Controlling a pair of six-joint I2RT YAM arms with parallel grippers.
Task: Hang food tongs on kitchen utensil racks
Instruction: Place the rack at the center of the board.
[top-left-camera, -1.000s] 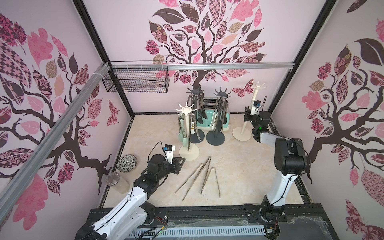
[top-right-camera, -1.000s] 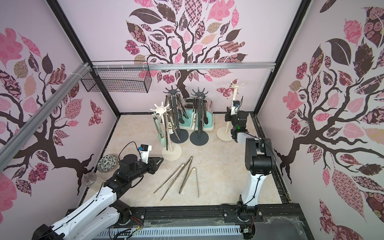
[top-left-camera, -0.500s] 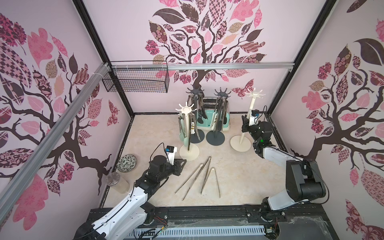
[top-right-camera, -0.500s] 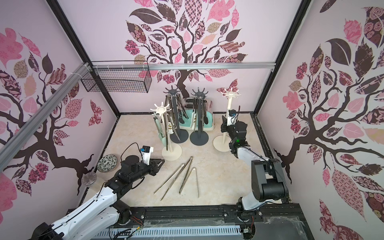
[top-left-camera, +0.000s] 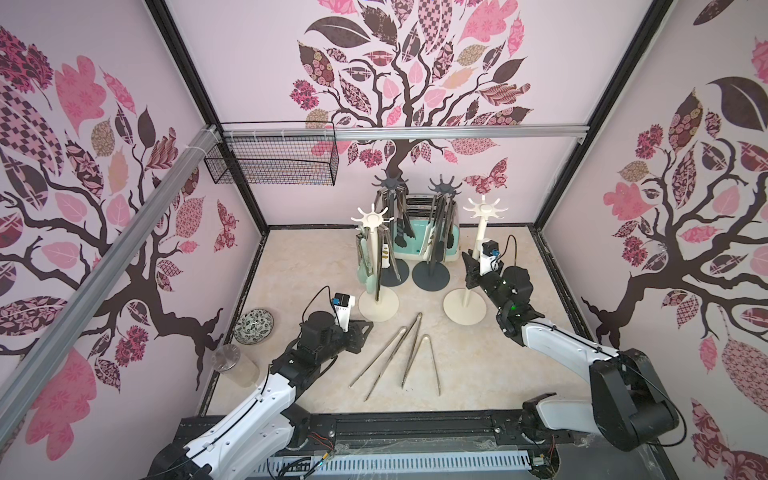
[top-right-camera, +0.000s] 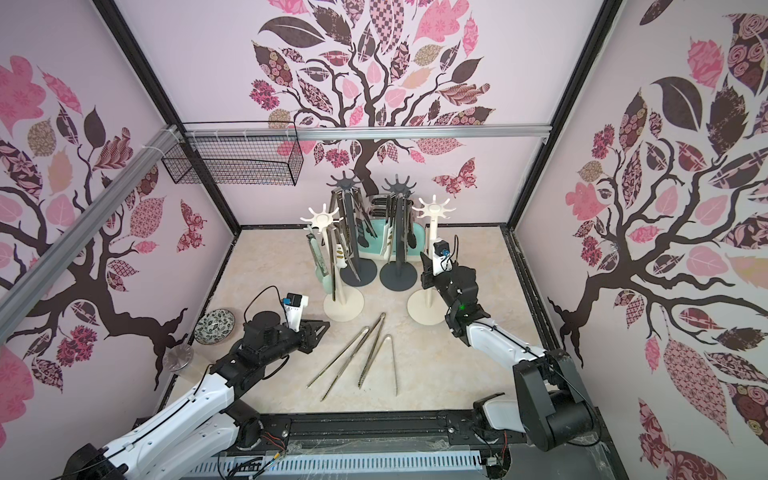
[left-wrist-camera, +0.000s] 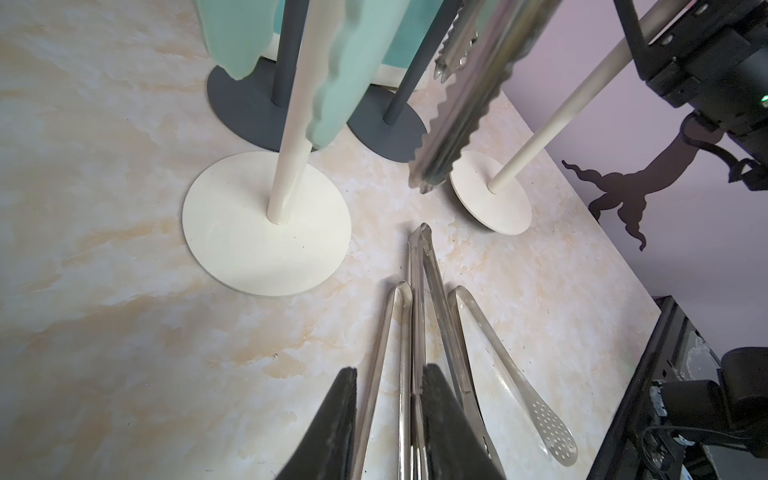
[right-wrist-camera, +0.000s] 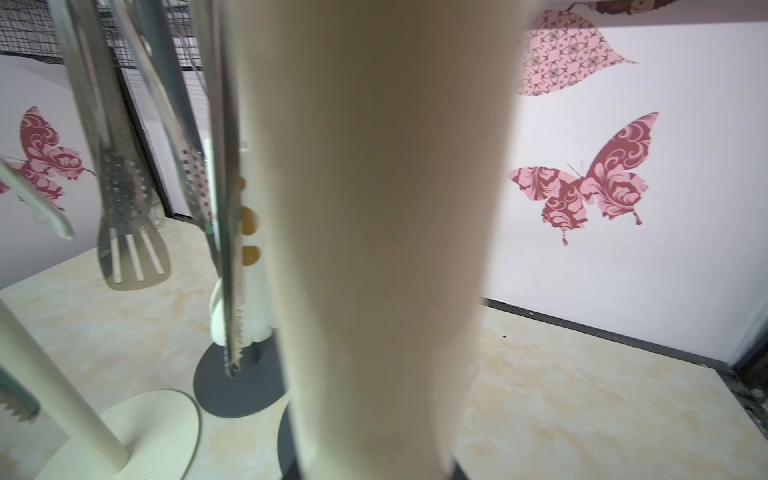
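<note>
Right fingers (top-left-camera: 468, 268) are clamping the right cream rack (top-left-camera: 461, 311) by its pole; left fingers (left-wrist-camera: 336, 424) are hovering narrowly open, empty, beside three steel tongs (left-wrist-camera: 417, 299) lying on the tabletop (top-left-camera: 316, 266).

Left gripper (left-wrist-camera: 391, 370) is seen, jaws parted, over three steel tongs (left-wrist-camera: 419, 270) fanned on the marbled table (left-wrist-camera: 104, 291). Near cream rack (left-wrist-camera: 249, 241) and far cream rack (left-wrist-camera: 490, 199) are stood beyond, dark grey racks (left-wrist-camera: 245, 104) behind. Mint-green tongs (left-wrist-camera: 332, 83) are hung at the near rack
</note>
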